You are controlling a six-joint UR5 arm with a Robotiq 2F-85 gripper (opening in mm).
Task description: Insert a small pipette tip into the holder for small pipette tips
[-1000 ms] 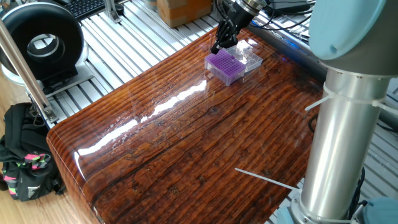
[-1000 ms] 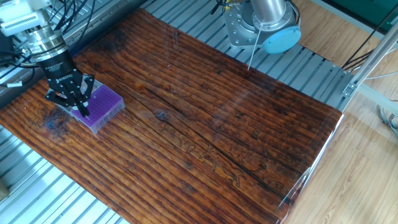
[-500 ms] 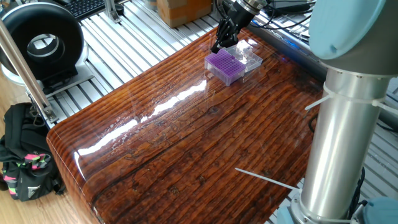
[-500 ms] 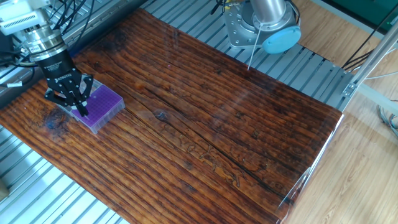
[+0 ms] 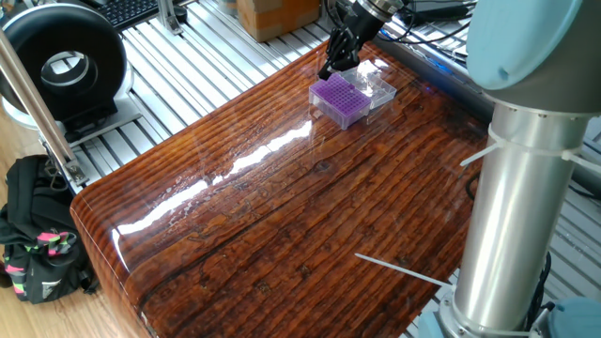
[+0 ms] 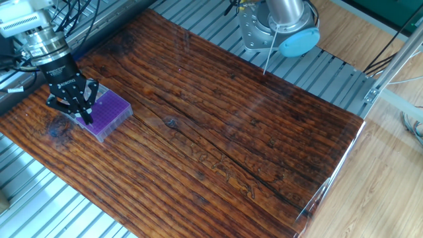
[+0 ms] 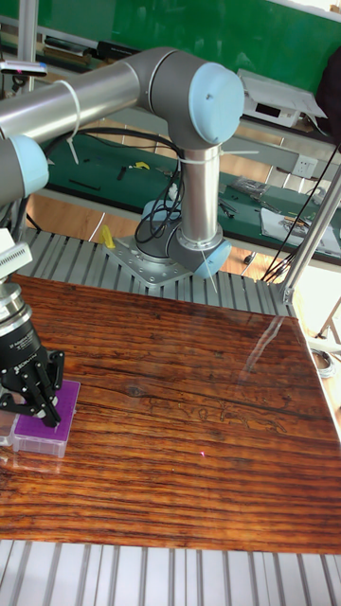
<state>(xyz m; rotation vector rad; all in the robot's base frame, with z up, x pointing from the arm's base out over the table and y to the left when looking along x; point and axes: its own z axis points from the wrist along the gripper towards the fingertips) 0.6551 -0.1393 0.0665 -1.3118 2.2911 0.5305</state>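
Observation:
The holder for small pipette tips is a small purple rack with a fine grid of holes. It stands at the far corner of the wooden table, with its clear lid attached behind it. My gripper points down over the rack's edge, fingers drawn together. From the other side, the gripper hovers at the left edge of the holder. The tall view puts the gripper just above the holder. The small pipette tip is too small to make out between the fingers.
My arm's grey column rises at the table's near right corner, and its base is bolted to the slatted metal frame. A black round device, a black bag and a cardboard box lie off the table.
The gripper has stayed still over the holder's edge; the holder itself has not moved.

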